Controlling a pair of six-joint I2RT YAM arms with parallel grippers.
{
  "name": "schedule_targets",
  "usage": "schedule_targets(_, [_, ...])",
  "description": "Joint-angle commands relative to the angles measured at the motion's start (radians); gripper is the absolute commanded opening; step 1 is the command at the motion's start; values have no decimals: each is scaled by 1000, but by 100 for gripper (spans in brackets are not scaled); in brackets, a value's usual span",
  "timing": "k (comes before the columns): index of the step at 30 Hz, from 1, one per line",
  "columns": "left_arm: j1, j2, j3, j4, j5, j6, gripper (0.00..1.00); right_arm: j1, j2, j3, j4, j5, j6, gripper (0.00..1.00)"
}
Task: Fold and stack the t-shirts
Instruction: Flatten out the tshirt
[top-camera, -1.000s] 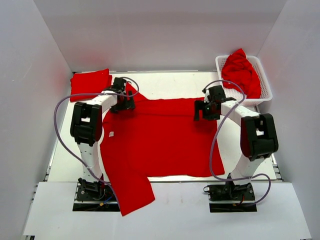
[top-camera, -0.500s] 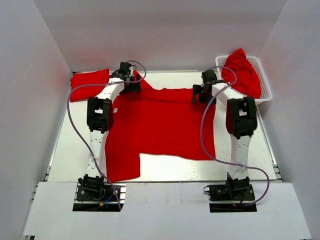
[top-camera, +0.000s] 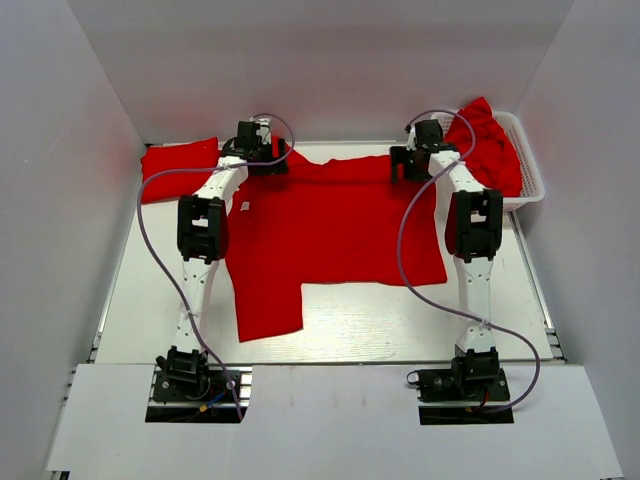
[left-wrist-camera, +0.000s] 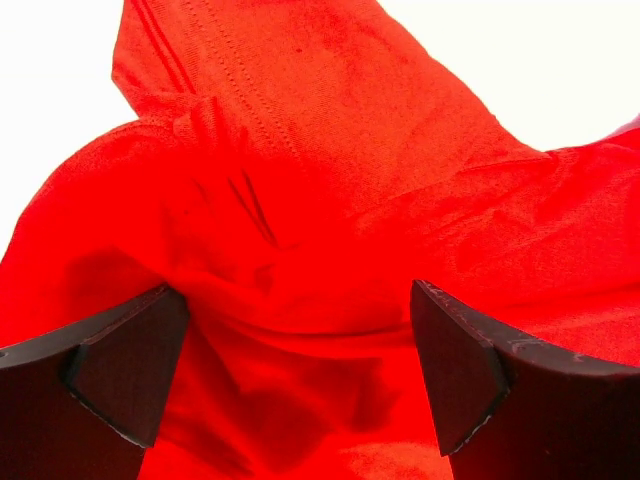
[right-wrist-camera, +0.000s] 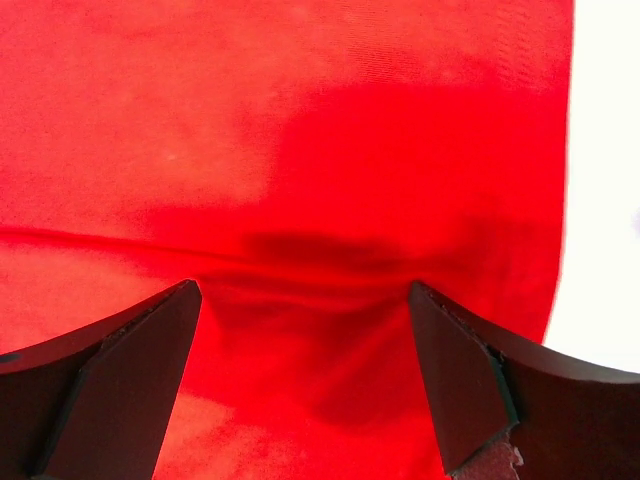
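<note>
A bright red t-shirt (top-camera: 330, 230) lies spread on the white table, one sleeve (top-camera: 268, 305) trailing toward the near left. My left gripper (top-camera: 258, 158) rests on its far left edge, my right gripper (top-camera: 410, 165) on its far right edge. The left wrist view shows the left gripper (left-wrist-camera: 295, 300) open, with wrinkled red cloth (left-wrist-camera: 300, 150) bunched between the wide-apart fingers. Seen from the right wrist, the right gripper (right-wrist-camera: 302, 290) is likewise open over creased cloth (right-wrist-camera: 300, 120). A folded t-shirt (top-camera: 180, 158) lies at the far left.
A white lattice basket (top-camera: 530, 185) at the far right holds a crumpled red t-shirt (top-camera: 485, 140). White walls close in the table on three sides. Bare table (top-camera: 400, 330) shows between the spread shirt and the arm bases.
Both arms have stretched toward the far wall and the spread t-shirt has slid with them. Its sleeve no longer hangs over the near edge. The jaws stayed wide apart.
</note>
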Motion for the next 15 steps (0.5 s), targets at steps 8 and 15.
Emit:
schedule_targets(8, [3,-342,-83,-99,26,14,100,30,-380,-215,76,-124,-170,90])
schedule_targets(15, [-17,-748,-586,-221,-60,-105,100,84,-743,-636,185,-78,-55,90])
